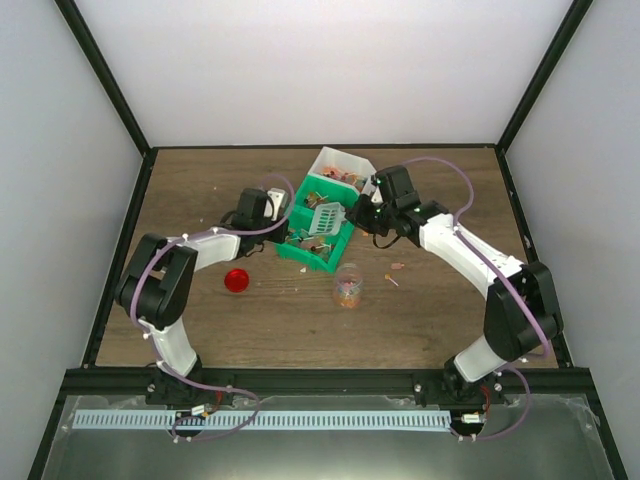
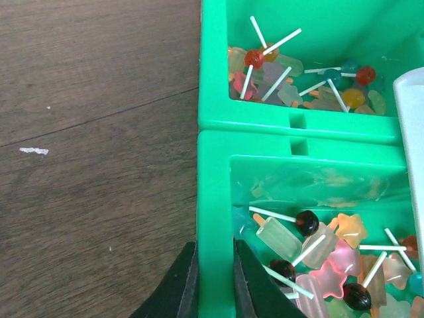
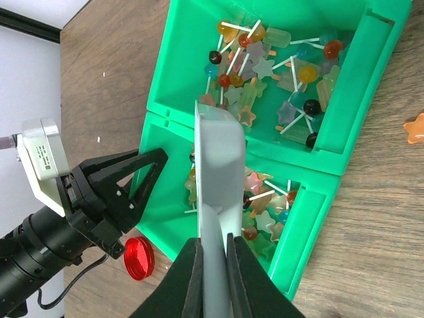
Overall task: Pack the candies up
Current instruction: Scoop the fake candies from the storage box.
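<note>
Left hand (image 2: 215, 248) tight on the green bin wall (image 2: 213, 165), right hand (image 3: 212, 242) tight on the scoop (image 3: 218, 159) above candies (image 3: 265, 199)

Table (image 2: 99, 132): brown wood-grain surface, matt, finely streaked, with a few pale flecks; green bin (image 2: 215, 165): moulded plastic, smooth and glossy, soft highlights along the rims; candies (image 2: 331, 265): translucent and glossy, jelly-like or glassy in look, the lollipop heads shiny on thin matt white sticks; scoop (image 3: 218, 172): pale plastic, smooth, satin rather than shiny; red lid (image 3: 139, 257): glossy, slightly translucent plastic; jar (image 1: 347, 285): clear wall, plastic or glass not determinable; left end effector (image 2: 215, 265) and right end effector (image 3: 213, 258): black plastic fingers, smooth, semi-matt with a faint sheen.
</note>
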You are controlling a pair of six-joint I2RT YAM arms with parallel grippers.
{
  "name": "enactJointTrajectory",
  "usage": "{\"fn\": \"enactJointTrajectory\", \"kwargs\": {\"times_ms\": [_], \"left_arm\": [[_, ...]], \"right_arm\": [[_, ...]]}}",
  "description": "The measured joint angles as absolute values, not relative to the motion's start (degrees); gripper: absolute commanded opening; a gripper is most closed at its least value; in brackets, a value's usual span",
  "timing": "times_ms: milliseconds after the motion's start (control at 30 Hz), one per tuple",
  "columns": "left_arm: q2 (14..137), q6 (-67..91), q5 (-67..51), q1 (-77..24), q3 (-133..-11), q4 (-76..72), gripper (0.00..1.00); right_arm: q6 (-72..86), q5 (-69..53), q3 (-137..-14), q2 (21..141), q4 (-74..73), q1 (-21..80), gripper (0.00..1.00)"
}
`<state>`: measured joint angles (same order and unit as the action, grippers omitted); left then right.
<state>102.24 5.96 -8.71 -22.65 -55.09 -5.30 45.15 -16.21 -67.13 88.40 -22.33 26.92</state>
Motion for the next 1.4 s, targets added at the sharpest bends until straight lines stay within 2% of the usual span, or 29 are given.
{"fn": "enactJointTrajectory", "kwargs": {"times_ms": [800, 1400], "left_arm": [[108.8, 14.7, -6.3, -27.0, -62.2, -7.2, 0.04], [110.2, 15.9, -5.0, -27.9, -64.1, -7.1, 0.04]], "right_arm": [[45.6, -12.1, -66.8, 81.4, -31.6, 22.5, 0.01], [44.3, -10.8, -73.9, 86.5, -39.0, 22.0, 0.01]]}}
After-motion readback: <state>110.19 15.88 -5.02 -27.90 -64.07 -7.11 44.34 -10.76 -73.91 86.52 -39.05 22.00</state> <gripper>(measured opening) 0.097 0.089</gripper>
